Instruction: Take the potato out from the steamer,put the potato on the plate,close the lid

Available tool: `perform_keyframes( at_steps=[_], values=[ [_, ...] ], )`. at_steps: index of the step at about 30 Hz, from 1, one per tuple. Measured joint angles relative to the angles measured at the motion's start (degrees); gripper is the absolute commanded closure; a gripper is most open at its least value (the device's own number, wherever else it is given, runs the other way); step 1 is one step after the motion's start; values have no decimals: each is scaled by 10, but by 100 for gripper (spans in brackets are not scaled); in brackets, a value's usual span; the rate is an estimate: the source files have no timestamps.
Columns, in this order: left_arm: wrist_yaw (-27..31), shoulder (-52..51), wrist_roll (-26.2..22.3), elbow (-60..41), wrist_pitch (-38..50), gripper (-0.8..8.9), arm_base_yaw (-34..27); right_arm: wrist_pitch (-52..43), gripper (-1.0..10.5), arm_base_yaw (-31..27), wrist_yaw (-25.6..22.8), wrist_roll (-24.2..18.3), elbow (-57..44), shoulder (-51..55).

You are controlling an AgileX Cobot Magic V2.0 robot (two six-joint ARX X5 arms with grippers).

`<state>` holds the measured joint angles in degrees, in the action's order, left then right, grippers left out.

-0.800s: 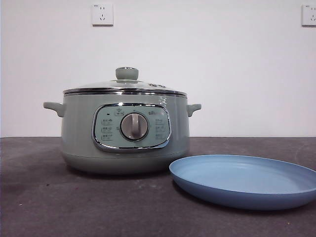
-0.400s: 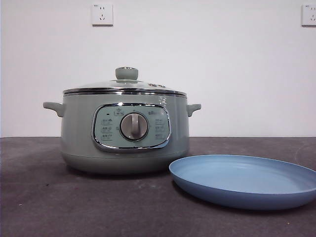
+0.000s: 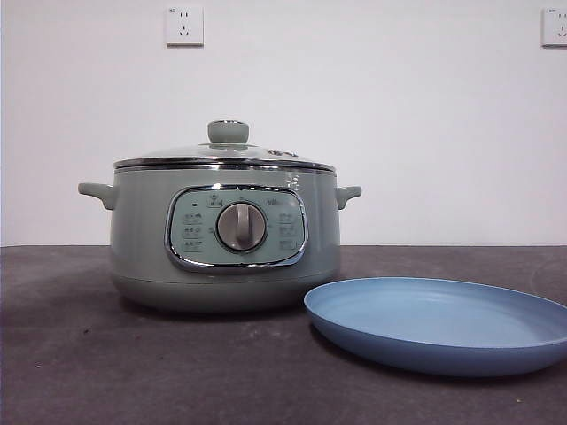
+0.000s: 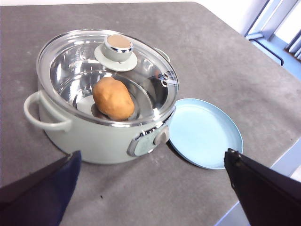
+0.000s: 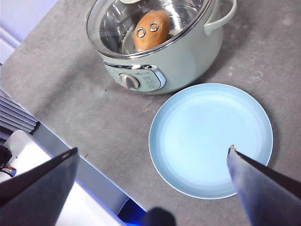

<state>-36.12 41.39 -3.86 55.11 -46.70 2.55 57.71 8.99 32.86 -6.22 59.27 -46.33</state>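
The table [image 3: 133, 372] is dark grey and bears everything in front of me. On it stands the steamer [image 3: 142, 239], the biggest thing here, pale green, with its chrome-rimmed panel and silver dial [image 3: 241, 227] facing the front camera and a small handle sticking out on each side. The plate [image 3: 425, 350] lies flat on the table just beside the steamer, on the dial side and a little nearer the front camera; its rim comes very close to the steamer's base, though I cannot tell whether the two touch. Its light-blue surface is bare.

The lid [image 4: 70, 56] sits closed on the steamer, its metal rim resting on the steamer's edge all round and its pale green knob [image 4: 118, 45] upright in the middle. Through the glass I see the potato [image 4: 113, 98], orange-brown, lying on the shiny metal floor inside the steamer, roughly under the middle of the lid. From my right wrist the potato shows again behind two small vent holes in the glass.

My left gripper [image 4: 150, 188] hangs above the table, well apart from the steamer, jaws spread wide and holding nothing. My right gripper [image 5: 153, 181] hangs high up, short of the plate, its jaws likewise spread wide and empty.
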Motion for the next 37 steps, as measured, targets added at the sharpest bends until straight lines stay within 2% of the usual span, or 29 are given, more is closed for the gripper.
perform_keyframes(
  at_steps=[5, 11, 18, 26, 37],
  values=[
    [27, 87, 0, 45, 60, 130, 48, 0, 290, 0, 0, 0, 0, 0],
    [94, 210, -14, 116, 119, 131, 116, -1, 290, 0, 0, 0, 0, -1],
    [149, 365, -42, 212, 139, 131, 162, -3, 290, 0, 0, 0, 0, -1],
    [193, 489, -61, 274, 188, 131, 189, -3, 290, 0, 0, 0, 0, -1],
    [198, 565, -77, 276, 201, 131, 194, -3, 290, 0, 0, 0, 0, -2]
  ],
)
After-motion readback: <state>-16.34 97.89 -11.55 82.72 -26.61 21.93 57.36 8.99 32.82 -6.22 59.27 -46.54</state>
